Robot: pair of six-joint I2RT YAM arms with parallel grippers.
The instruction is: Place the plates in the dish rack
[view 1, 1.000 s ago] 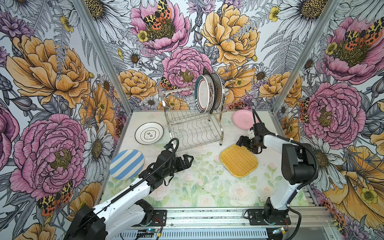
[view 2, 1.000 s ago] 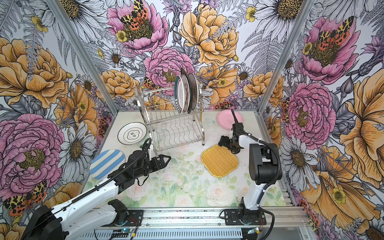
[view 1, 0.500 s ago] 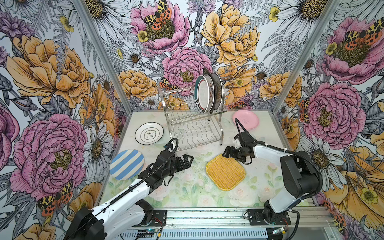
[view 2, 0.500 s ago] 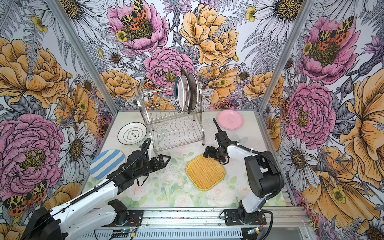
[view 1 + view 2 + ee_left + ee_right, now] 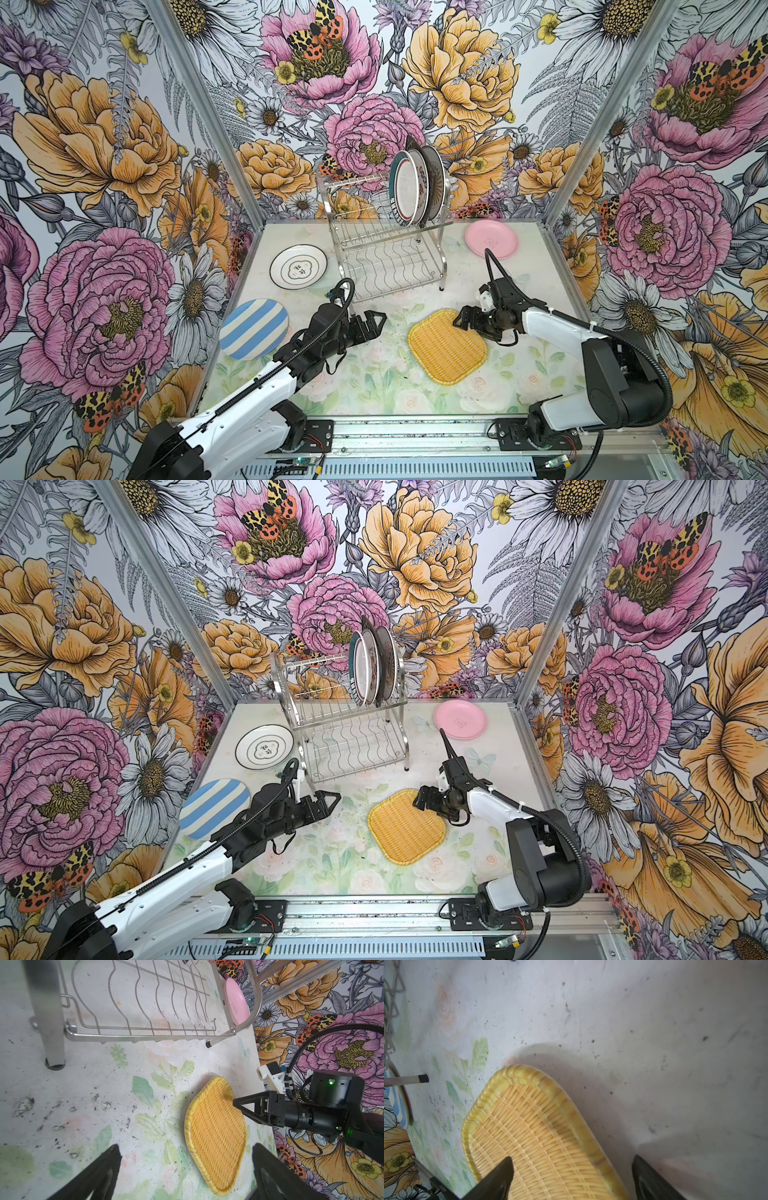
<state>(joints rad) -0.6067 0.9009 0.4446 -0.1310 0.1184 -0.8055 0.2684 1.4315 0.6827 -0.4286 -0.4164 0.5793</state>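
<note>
Right gripper (image 5: 460, 321) spread wide, straddling the yellow plate (image 5: 447, 351) at its far right corner: one finger (image 5: 500, 1172) over the weave, the other outside the ridged rim. Nothing is clamped. The plate lies flat on the table (image 5: 374, 386), woven-look with rounded corners and open floor around it. Left gripper (image 5: 374, 322) gapes empty, just before the rack (image 5: 386, 257) of shiny wire. Several plates (image 5: 415, 187) stand upright on the top tier. Pink plate (image 5: 491, 239), white plate (image 5: 298, 266) and striped plate (image 5: 253, 328) lie flat, well apart.

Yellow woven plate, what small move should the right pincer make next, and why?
Probably close: the right pincer is open astride the rim of the yellow woven plate, which lies flat, one finger over the weave, one outside.
</note>
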